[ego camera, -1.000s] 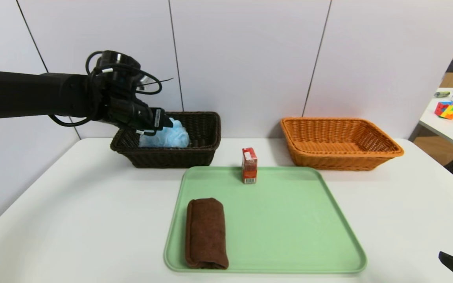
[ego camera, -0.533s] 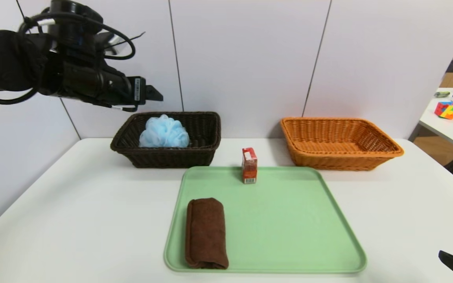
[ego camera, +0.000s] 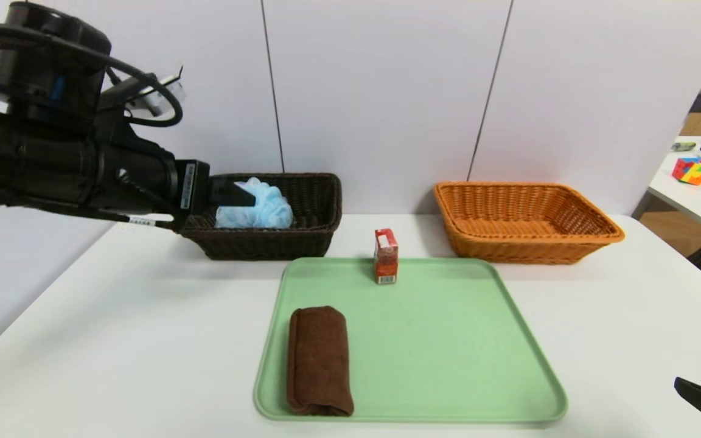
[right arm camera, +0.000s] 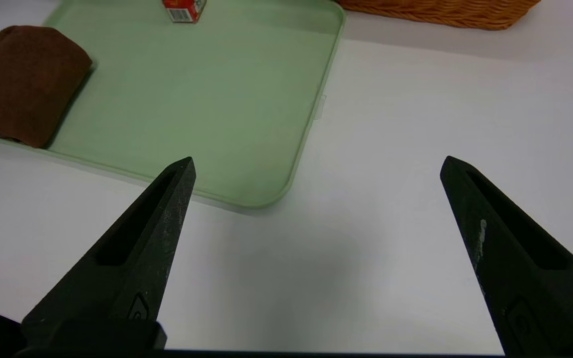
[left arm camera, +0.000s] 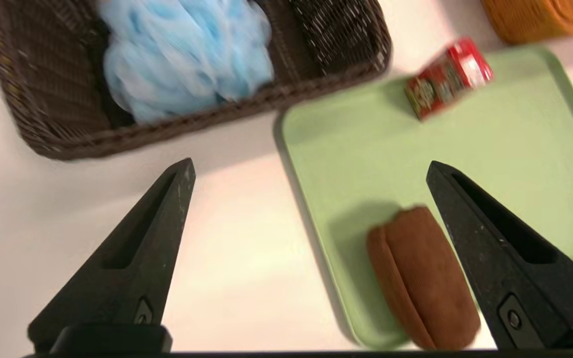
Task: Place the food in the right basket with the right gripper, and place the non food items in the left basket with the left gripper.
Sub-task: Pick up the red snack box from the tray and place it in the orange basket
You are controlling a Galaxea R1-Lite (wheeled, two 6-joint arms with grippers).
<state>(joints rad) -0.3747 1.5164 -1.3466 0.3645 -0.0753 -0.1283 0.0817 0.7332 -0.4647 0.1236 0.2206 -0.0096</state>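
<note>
The left gripper (left arm camera: 310,169) is held wide open and empty above the counter (left arm camera: 237,258), beside the dark basket (left arm camera: 43,124). The right gripper (right arm camera: 316,164) is parked wide open, nothing held.

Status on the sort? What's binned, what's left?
Done: blue bath pouf sits in the dark left basket. In hand: nothing; left pincer is open above the table, right pincer open and parked. Left: brown towel and red carton on the green tray; orange basket empty.

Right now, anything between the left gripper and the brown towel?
Nothing visible. The left gripper hangs open above the table, and the brown towel lies alone at the near left corner of the green tray, far from the red carton.
</note>
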